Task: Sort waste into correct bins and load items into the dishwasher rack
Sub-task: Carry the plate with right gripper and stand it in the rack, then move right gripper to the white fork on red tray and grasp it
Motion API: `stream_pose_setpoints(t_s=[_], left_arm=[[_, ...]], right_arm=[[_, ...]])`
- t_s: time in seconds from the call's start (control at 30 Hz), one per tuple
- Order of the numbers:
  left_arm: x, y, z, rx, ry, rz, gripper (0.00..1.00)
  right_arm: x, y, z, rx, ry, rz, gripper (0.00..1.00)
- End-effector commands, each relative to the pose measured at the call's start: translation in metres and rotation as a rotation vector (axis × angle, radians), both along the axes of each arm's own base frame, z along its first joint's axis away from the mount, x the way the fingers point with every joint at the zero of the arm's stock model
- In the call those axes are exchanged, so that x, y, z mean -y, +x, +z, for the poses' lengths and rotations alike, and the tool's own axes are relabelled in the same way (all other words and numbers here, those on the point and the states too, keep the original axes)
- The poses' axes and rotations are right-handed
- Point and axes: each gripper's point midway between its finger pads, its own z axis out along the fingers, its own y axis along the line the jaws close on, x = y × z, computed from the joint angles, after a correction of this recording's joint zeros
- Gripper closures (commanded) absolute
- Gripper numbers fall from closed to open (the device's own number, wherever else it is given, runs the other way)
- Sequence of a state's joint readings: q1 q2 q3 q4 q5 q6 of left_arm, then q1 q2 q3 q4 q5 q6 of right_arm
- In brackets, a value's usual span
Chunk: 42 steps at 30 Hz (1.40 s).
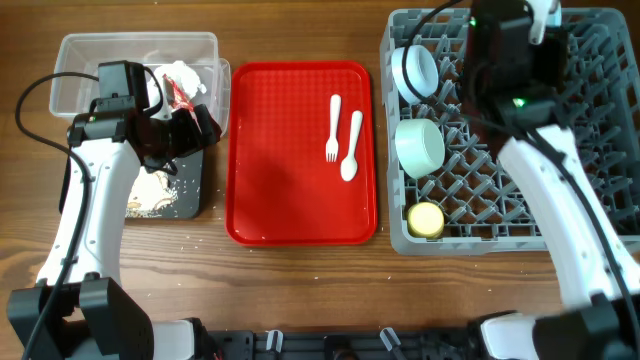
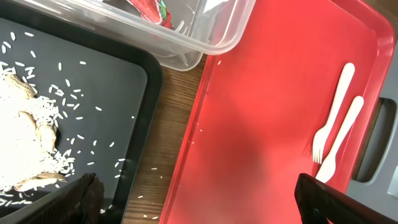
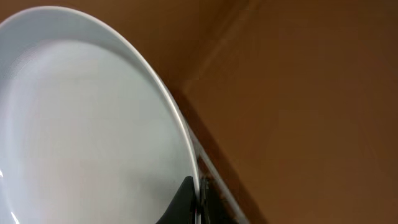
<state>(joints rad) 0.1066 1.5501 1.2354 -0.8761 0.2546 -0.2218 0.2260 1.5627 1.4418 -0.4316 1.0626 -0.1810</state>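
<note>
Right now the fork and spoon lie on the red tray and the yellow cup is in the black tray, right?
No: the overhead view shows the yellow cup in the grey rack. The fork and spoon do lie on the red tray.

The red tray (image 1: 300,200) lay at centre, carrying the white fork (image 1: 333,128) and spoon (image 1: 351,148) side by side. The dishwasher rack (image 1: 590,120), at right, held the pale bowl (image 1: 415,70), mint green bowl (image 1: 420,147) and yellow cup (image 1: 426,220) along its left edge. At left, the clear tub (image 1: 90,60) contained the wrapper (image 1: 178,88); the black tray (image 1: 185,185) held food scraps (image 1: 148,192).
</note>
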Motion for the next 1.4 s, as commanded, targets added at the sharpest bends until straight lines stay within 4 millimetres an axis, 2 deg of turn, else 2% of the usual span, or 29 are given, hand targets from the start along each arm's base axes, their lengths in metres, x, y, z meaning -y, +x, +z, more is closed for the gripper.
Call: stream_pose_setpoints(t_s=[0.0, 0.13, 0.37, 0.4, 0.47, 0.5, 0.57, 0.63, 0.7, 0.77, 0.83, 0.9, 0.97, 1.0, 1.07, 1.13, 1.2, 1.27, 1.37], left_arm=[[-0.003, 0.003, 0.009, 0.027, 0.012, -0.001, 0.00], [-0.003, 0.003, 0.009, 0.027, 0.012, -0.001, 0.00], [-0.003, 0.003, 0.009, 0.027, 0.012, -0.001, 0.00], [-0.003, 0.003, 0.009, 0.027, 0.012, -0.001, 0.00], [-0.003, 0.003, 0.009, 0.027, 0.012, -0.001, 0.00], [-0.003, 0.003, 0.009, 0.027, 0.012, -0.001, 0.00], [-0.003, 0.003, 0.009, 0.027, 0.012, -0.001, 0.00], [-0.003, 0.003, 0.009, 0.027, 0.012, -0.001, 0.00], [-0.003, 0.003, 0.009, 0.027, 0.012, -0.001, 0.00], [-0.003, 0.003, 0.009, 0.027, 0.012, -0.001, 0.00], [-0.003, 0.003, 0.009, 0.027, 0.012, -0.001, 0.00], [-0.003, 0.003, 0.009, 0.027, 0.012, -0.001, 0.00], [-0.003, 0.003, 0.009, 0.027, 0.012, -0.001, 0.00], [-0.003, 0.003, 0.009, 0.027, 0.012, -0.001, 0.00], [-0.003, 0.003, 0.009, 0.027, 0.012, -0.001, 0.00], [-0.003, 0.003, 0.009, 0.027, 0.012, -0.001, 0.00], [-0.003, 0.003, 0.009, 0.027, 0.012, -0.001, 0.00], [-0.003, 0.003, 0.009, 0.027, 0.012, -0.001, 0.00], [-0.003, 0.003, 0.009, 0.027, 0.012, -0.001, 0.00]], right_arm=[[0.004, 0.013, -0.039, -0.149, -0.094, -0.038, 0.96], [0.000, 0.030, -0.082, -0.256, -0.126, -0.029, 0.96], [-0.012, 0.050, -0.137, -0.366, -0.098, 0.042, 0.95], [-0.015, 0.052, -0.140, -0.370, -0.081, 0.064, 0.89], [-0.020, 0.055, -0.145, -0.373, -0.054, 0.100, 0.68], [-0.021, 0.056, -0.146, -0.370, -0.047, 0.106, 0.56], [-0.024, 0.058, -0.147, -0.365, -0.031, 0.120, 0.40], [-0.024, 0.057, -0.143, -0.339, -0.015, 0.111, 0.30], [-0.024, 0.057, -0.133, -0.310, -0.007, 0.109, 0.26], [-0.024, 0.055, -0.111, -0.255, 0.009, 0.108, 0.20], [-0.036, 0.051, -0.072, -0.165, 0.048, 0.160, 0.14], [-0.061, 0.047, -0.042, -0.085, 0.130, 0.282, 0.00], [-0.099, 0.042, -0.024, -0.009, 0.282, 0.441, 0.00], [-0.139, 0.033, -0.018, 0.005, 0.453, 0.607, 0.00], [-0.199, 0.008, -0.011, -0.042, 0.682, 0.868, 0.00], [-0.245, -0.013, -0.007, -0.098, 0.887, 1.072, 0.00], [-0.268, -0.019, -0.015, -0.138, 1.058, 1.111, 0.03], [-0.283, -0.013, -0.045, -0.194, 1.133, 1.036, 0.10], [-0.297, 0.000, -0.105, -0.274, 1.183, 0.845, 0.18]])
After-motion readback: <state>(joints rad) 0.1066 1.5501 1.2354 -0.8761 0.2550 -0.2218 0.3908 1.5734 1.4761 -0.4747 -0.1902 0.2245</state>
